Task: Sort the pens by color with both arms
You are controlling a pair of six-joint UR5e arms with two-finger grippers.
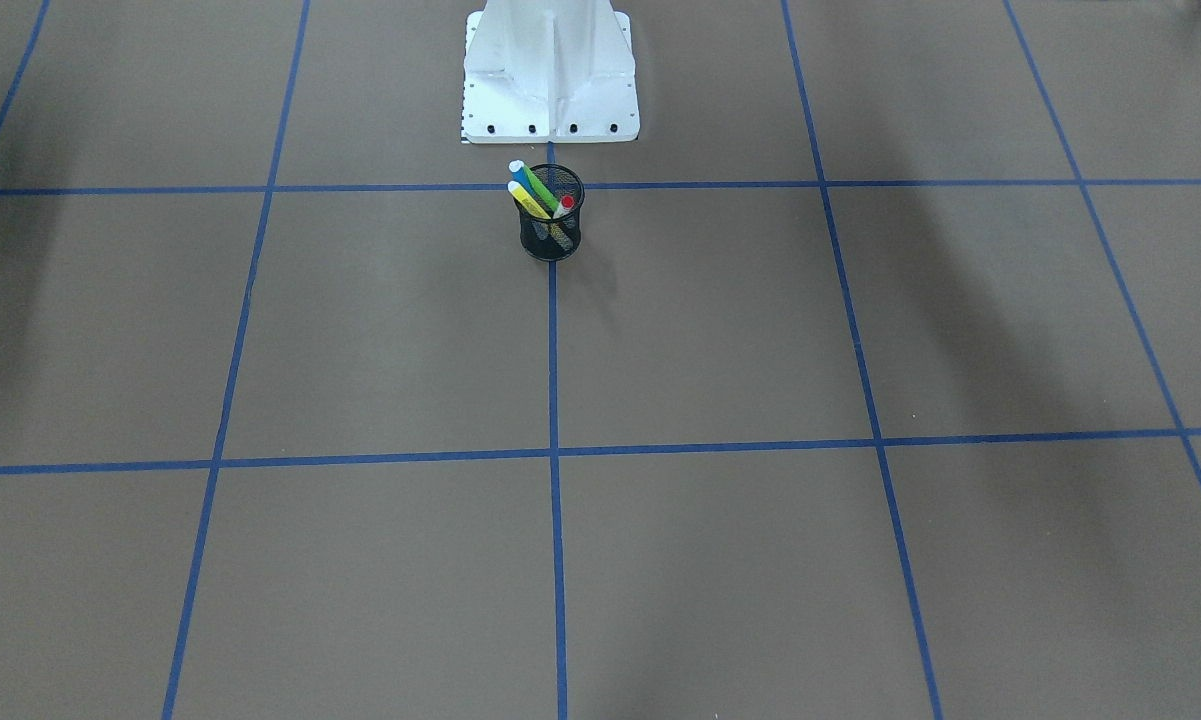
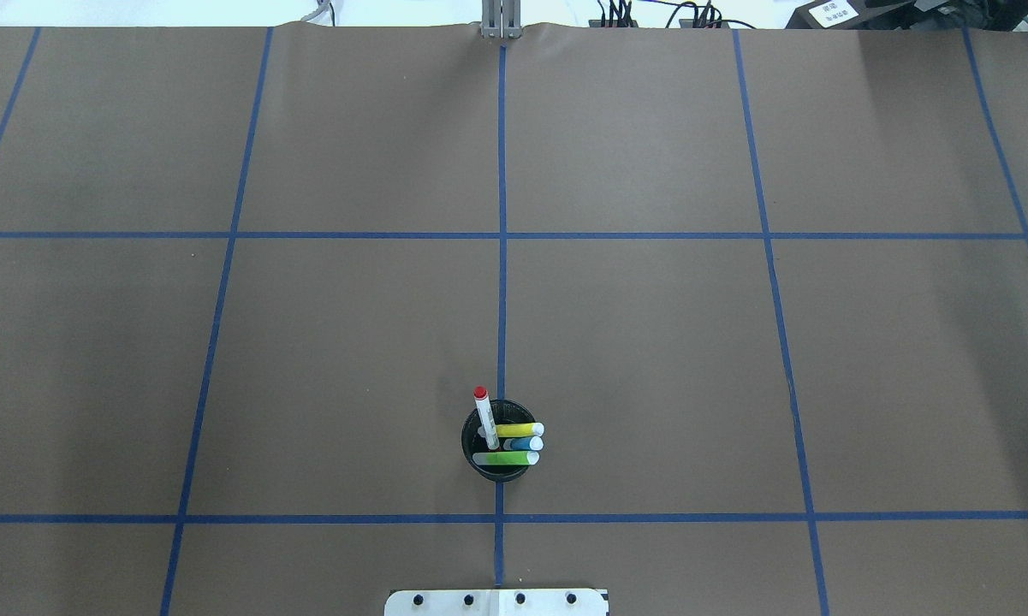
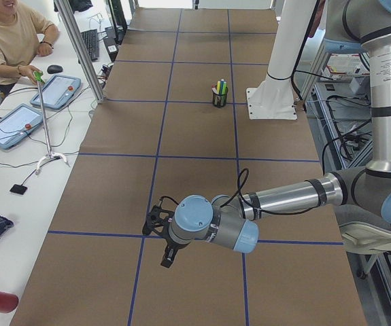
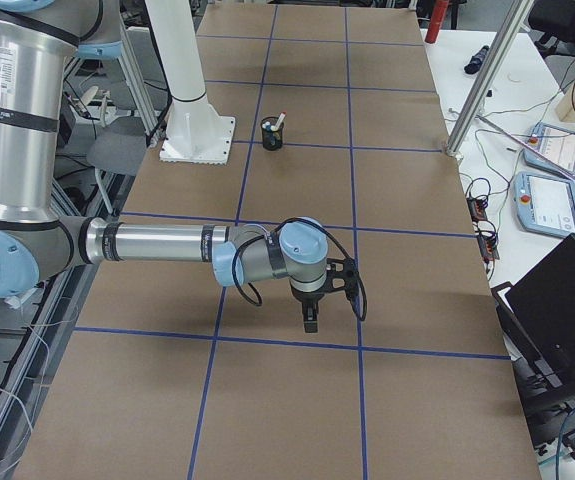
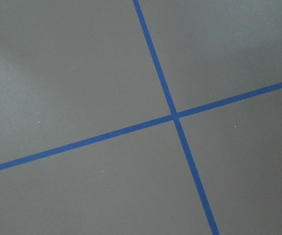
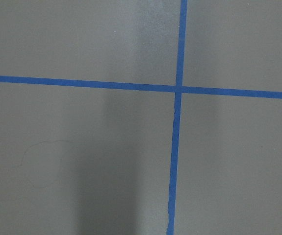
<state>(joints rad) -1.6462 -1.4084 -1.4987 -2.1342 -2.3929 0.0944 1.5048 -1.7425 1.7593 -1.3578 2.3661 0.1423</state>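
Observation:
A black mesh cup (image 2: pixel 467 441) stands on the centre blue line, close to the robot's base. It holds the pens: a white one with a red end (image 2: pixel 485 417), a yellow one (image 2: pixel 518 429), a blue one (image 2: pixel 524 444) and a green one (image 2: pixel 505 459). The front-facing view shows the same cup (image 1: pixel 551 240) and pens. My left gripper (image 3: pixel 167 259) hangs over the table far from the cup and shows in the left side view alone. My right gripper (image 4: pixel 310 322) shows in the right side view alone. I cannot tell whether either is open or shut. Both wrist views show bare table.
Blue tape lines (image 2: pixel 502 257) divide the brown table into squares. The white pedestal (image 1: pixel 550 80) stands behind the cup. A person (image 3: pixel 8 41) sits at a side table with tablets (image 3: pixel 56 92) on my left. A laptop (image 4: pixel 567 300) sits beyond the table on my right.

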